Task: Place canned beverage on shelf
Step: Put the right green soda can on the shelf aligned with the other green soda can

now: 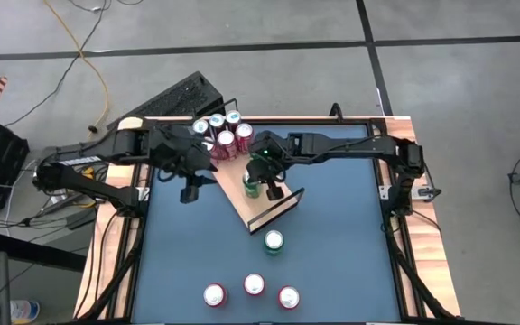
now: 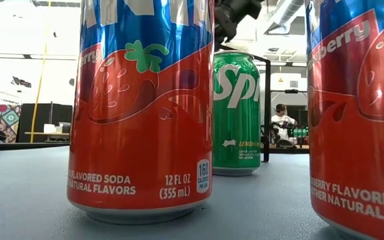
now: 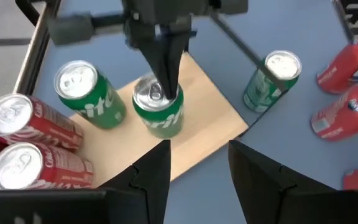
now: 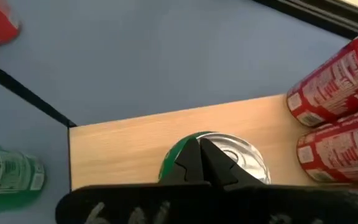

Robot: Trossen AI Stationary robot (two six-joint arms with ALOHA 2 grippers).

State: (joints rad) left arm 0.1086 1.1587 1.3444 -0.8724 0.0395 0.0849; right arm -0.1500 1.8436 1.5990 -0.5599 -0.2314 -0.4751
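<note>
The shelf point(image 1: 258, 209) is a light-wood board lying slantwise on the blue table. Several red cans point(image 1: 226, 131) stand on its far end. Two green cans stand nearer its middle point(image 3: 82, 93), and one of these point(image 3: 160, 115) has my right gripper point(image 3: 165, 92) shut above it, tips on its lid. My left gripper point(image 3: 197, 152) hangs open over the table to the left of the board point(image 1: 190, 187), with nothing between its fingers. Another green can point(image 1: 273, 240) stands upright on the table beyond the board's near end. My right gripper sets its shut fingertips point(image 3: 166, 84) on the green can's silver lid point(image 4: 244, 155), near the tab. The fingers slant down from the table's right side. The can stands upright on the board.
Three red cans point(image 1: 253, 291) stand upright near the table's front edge; two of them fill the low view point(image 2: 139, 107). A black rail point(image 4: 23, 93) closes the board's near end. A large black case lies on the floor past the far edge. A person point(image 2: 282, 119) sits far behind.
</note>
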